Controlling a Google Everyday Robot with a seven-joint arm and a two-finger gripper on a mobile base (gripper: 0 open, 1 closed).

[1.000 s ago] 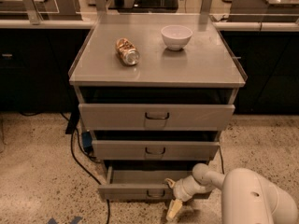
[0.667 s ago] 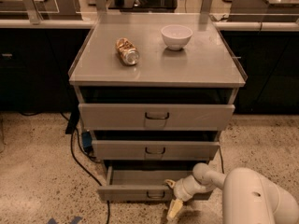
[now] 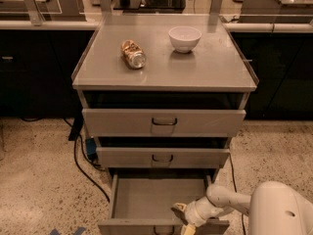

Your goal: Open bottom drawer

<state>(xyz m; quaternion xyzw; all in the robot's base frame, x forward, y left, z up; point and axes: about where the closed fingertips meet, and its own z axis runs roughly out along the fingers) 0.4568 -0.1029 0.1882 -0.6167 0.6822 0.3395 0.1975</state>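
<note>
Gripper sits at frame bottom, at the top edge of the bottom drawer front, just right of its handle. It is fully open and holds nothing. Drawer stands well out, tray bare. Judgement: pull straight and level along the runners, with no sideways drag, clear of the middle drawer.

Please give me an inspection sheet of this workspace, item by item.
Surface: grey cabinet top, flat, carries two things.
Job's things: bottom drawer pulled out, nothing seen in its tray.
Clutter: can lying on its side; white bowl upright, apart from it.
Grippers: gripper at the drawer's front edge, right of centre.
Cables: black cable on the floor left of the cabinet.
Surroundings: speckled floor; dark counters behind.
</note>
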